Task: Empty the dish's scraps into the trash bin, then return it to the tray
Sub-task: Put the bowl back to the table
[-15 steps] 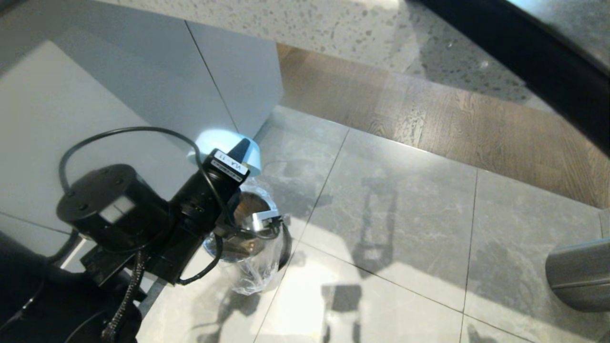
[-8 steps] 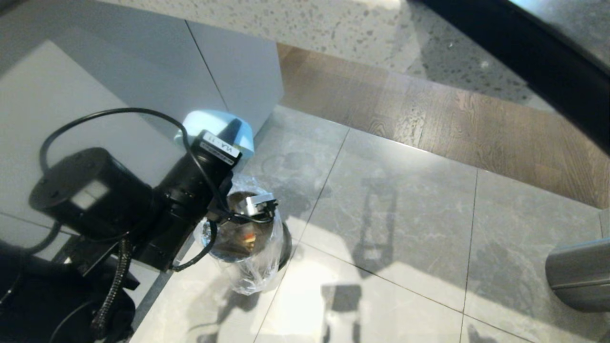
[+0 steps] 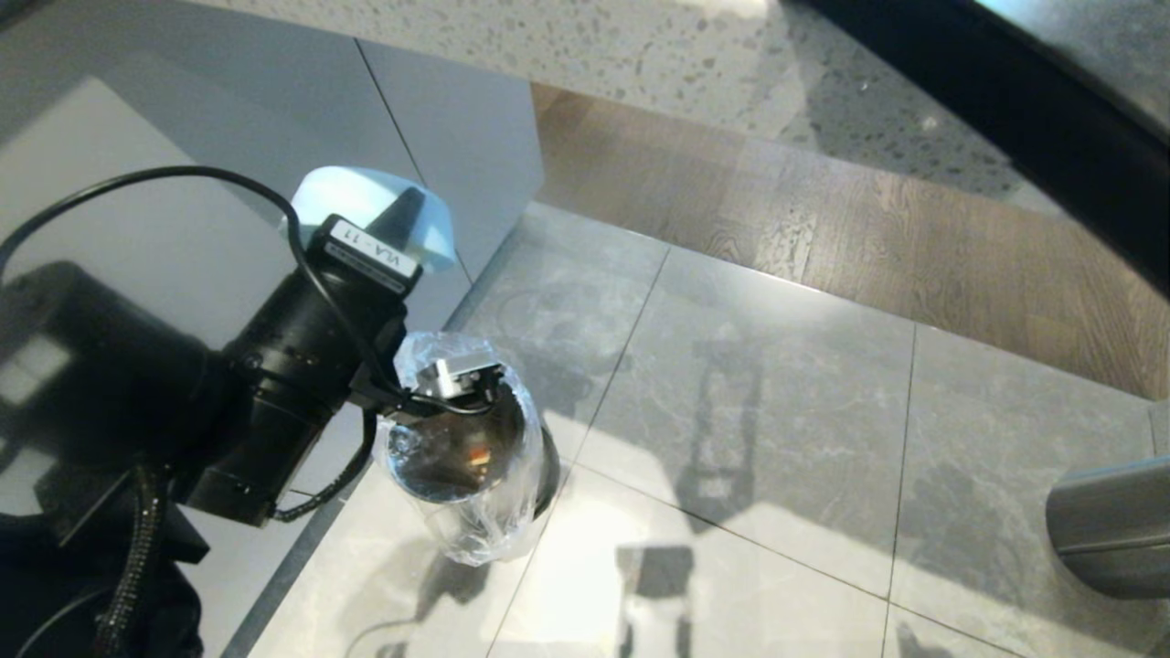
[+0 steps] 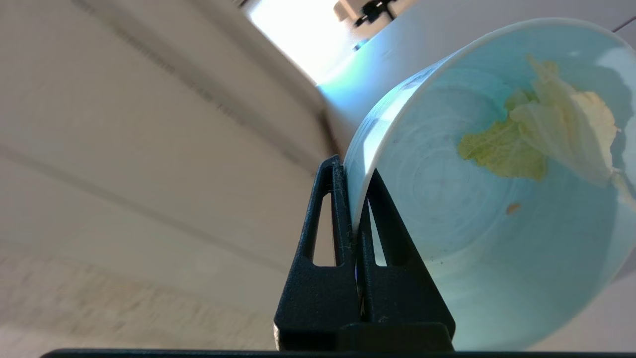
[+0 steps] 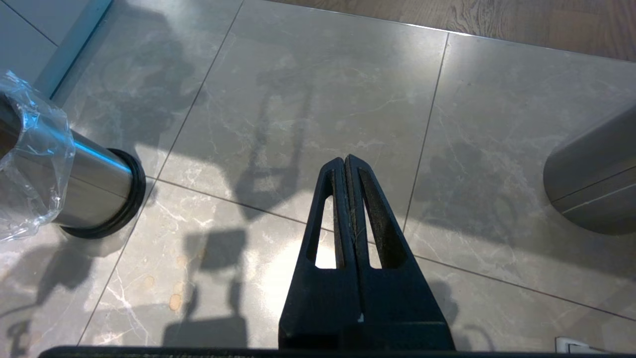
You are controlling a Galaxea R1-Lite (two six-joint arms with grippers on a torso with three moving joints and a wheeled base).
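My left gripper (image 4: 354,171) is shut on the rim of the dish (image 4: 497,209), a pale blue-white bowl tipped on its side. Pale yellow-green cabbage scraps (image 4: 536,139) cling to its inner wall, with a tiny orange speck lower down. In the head view the dish (image 3: 366,201) hangs up and to the left of the trash bin (image 3: 462,448), a shiny steel cylinder with a crinkled clear bag and orange bits inside. The right wrist view shows my right gripper (image 5: 345,161) shut and empty over the floor tiles, with the trash bin (image 5: 84,179) off to one side. The tray is out of view.
A pale cabinet wall (image 3: 228,183) stands close behind the dish and beside the bin. A larger dark grey cylinder (image 3: 1111,525) sits at the far right on the grey tiled floor (image 3: 777,411). A strip of wooden flooring (image 3: 823,228) lies beyond.
My left arm has carried the dish up and to the left, away from over the bin. The bin's mouth shows more fully now. The bin and right arm have not moved.
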